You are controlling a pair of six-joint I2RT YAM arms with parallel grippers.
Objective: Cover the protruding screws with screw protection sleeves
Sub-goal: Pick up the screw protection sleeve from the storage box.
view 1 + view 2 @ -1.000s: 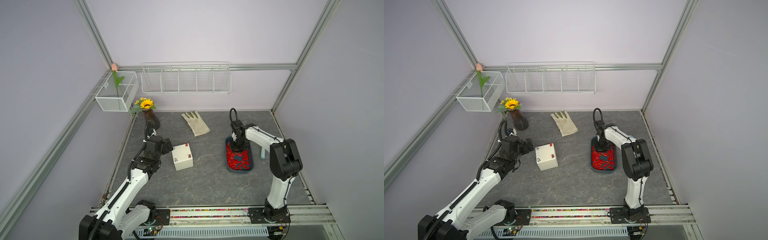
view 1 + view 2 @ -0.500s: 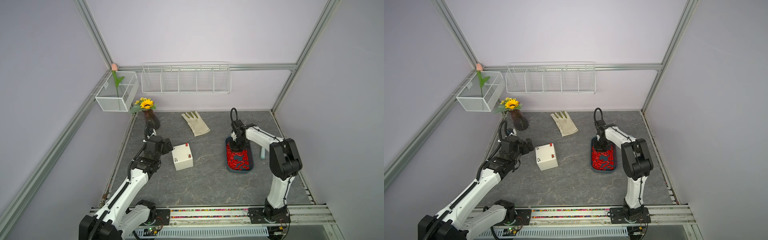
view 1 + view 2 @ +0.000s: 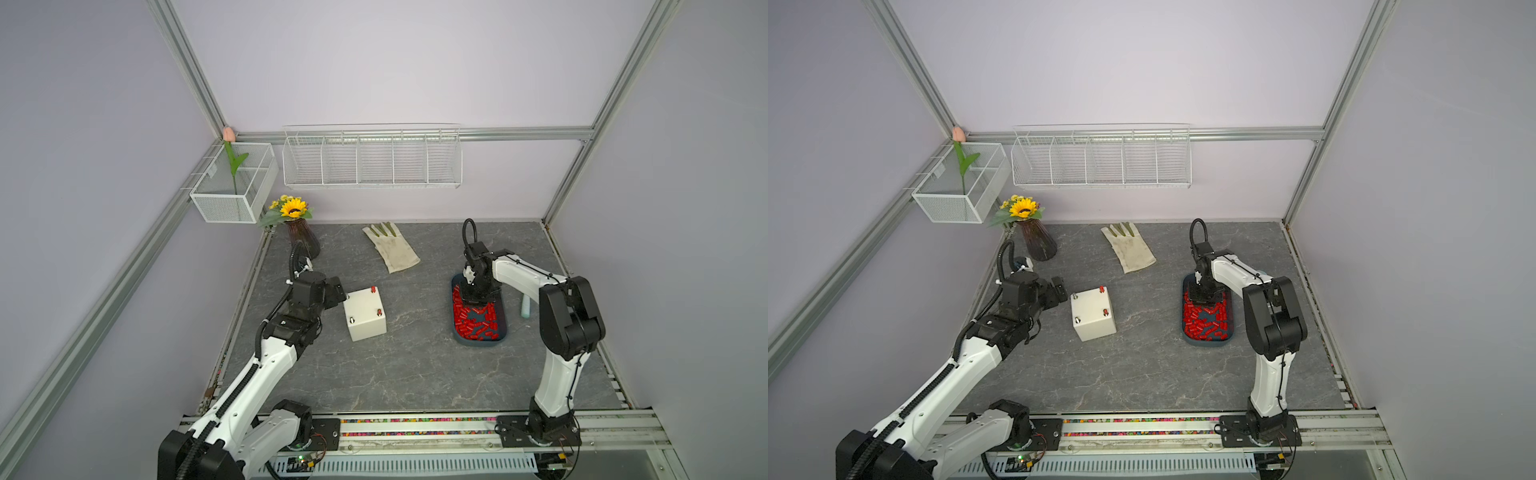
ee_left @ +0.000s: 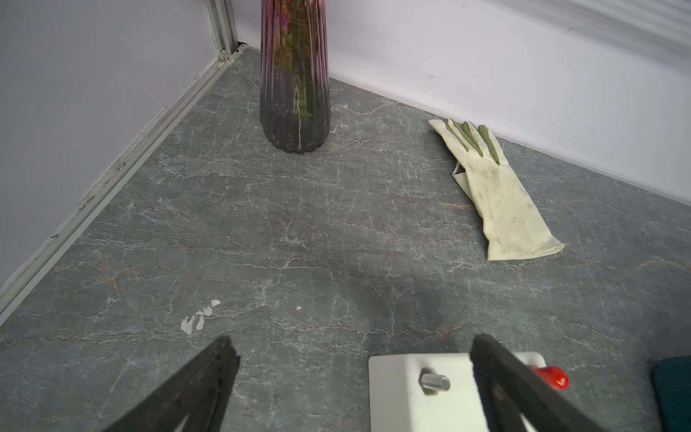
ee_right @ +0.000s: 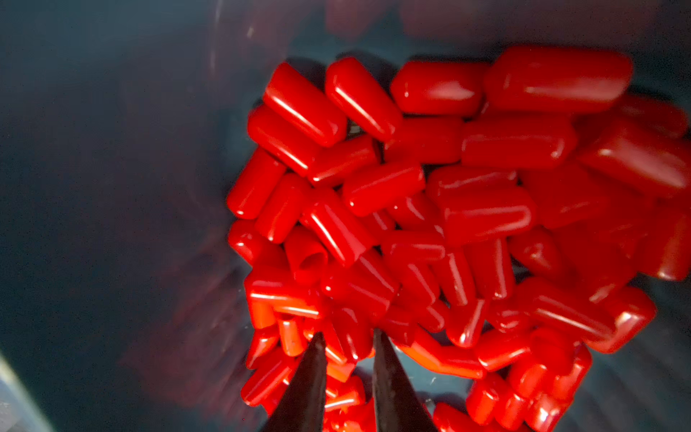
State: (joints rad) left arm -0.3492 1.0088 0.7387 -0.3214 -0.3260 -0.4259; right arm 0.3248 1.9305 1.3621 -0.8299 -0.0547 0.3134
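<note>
A cream-white box (image 3: pixel 365 318) stands on the table left of centre. Its top carries protruding screws: two bare silver ones (image 3: pixel 1077 320) (image 3: pixel 1074 296) and two capped in red (image 3: pixel 1101 289) (image 3: pixel 1106 311). My left gripper (image 4: pixel 353 348) is open at the box's left edge, with one bare screw (image 4: pixel 433 381) between its fingers, untouched. Several loose red screw protection sleeves (image 5: pixel 430 194) lie piled in a dark blue tray (image 3: pixel 478 343). My right gripper (image 5: pixel 347 336) reaches down into the pile, jaws a narrow gap apart with a sleeve between the tips. Whether they pinch it is unclear.
A pale blue-green tube (image 3: pixel 526 307) lies just right of the tray. A cream glove (image 3: pixel 392 249) lies at the back, and a dark vase (image 3: pixel 302 241) with a sunflower stands at the back left. Wire baskets (image 3: pixel 370 160) hang on the walls.
</note>
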